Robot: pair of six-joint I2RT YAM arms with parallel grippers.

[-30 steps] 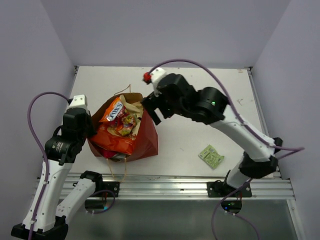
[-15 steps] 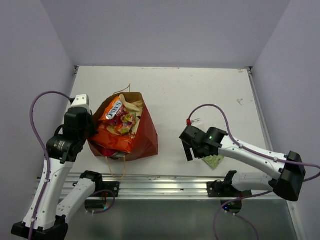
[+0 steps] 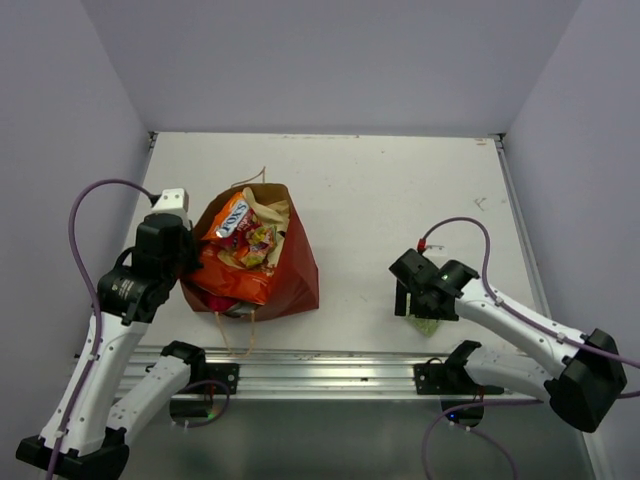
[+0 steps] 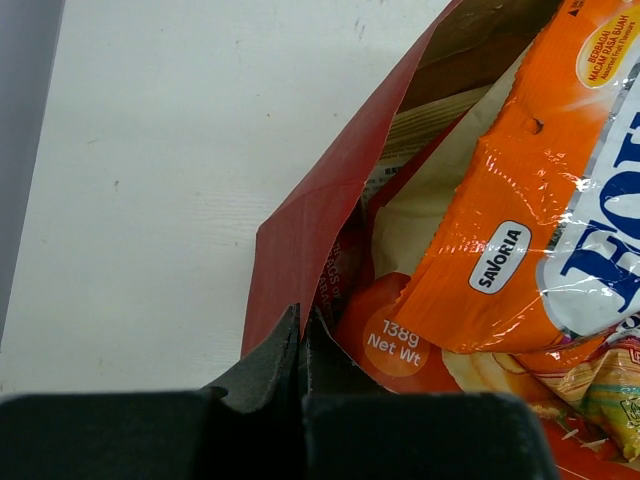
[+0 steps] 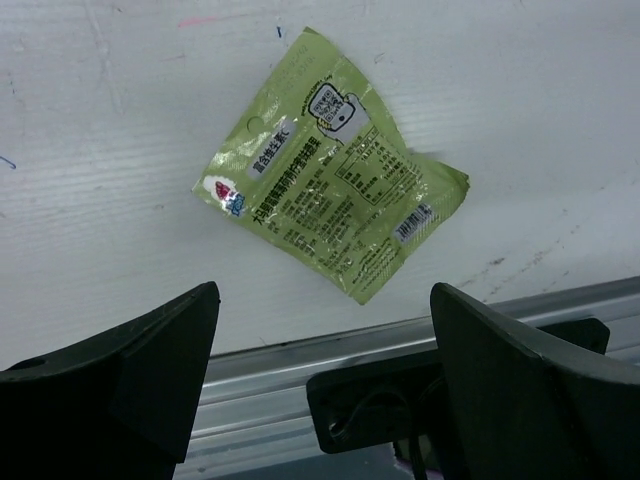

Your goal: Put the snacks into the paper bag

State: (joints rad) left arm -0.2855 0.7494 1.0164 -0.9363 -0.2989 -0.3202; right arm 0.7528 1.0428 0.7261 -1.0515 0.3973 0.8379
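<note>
The dark red-brown paper bag [image 3: 297, 272] lies open at the left of the table, with orange, yellow-red and other snack packets [image 3: 238, 262] in its mouth. My left gripper [image 3: 186, 256] is shut on the bag's left rim [image 4: 322, 205]; its fingertips [image 4: 300, 322] pinch the red paper beside an orange packet [image 4: 520, 200]. My right gripper [image 3: 420, 306] is open and hovers low over the small green sachet [image 3: 428, 325], which it partly hides. In the right wrist view the sachet [image 5: 330, 200] lies flat on the table just beyond the wide-open gripper [image 5: 325, 300].
The table's metal front rail [image 3: 330, 365] runs just below the sachet and also shows in the right wrist view [image 5: 280, 375]. The bag's thin cord handles [image 3: 248, 335] trail toward the rail. Purple walls enclose the table at the left, back and right.
My right arm has swung from beside the bag's mouth across to the front right and come down over the green sachet. My left gripper has stayed on the bag's rim.
</note>
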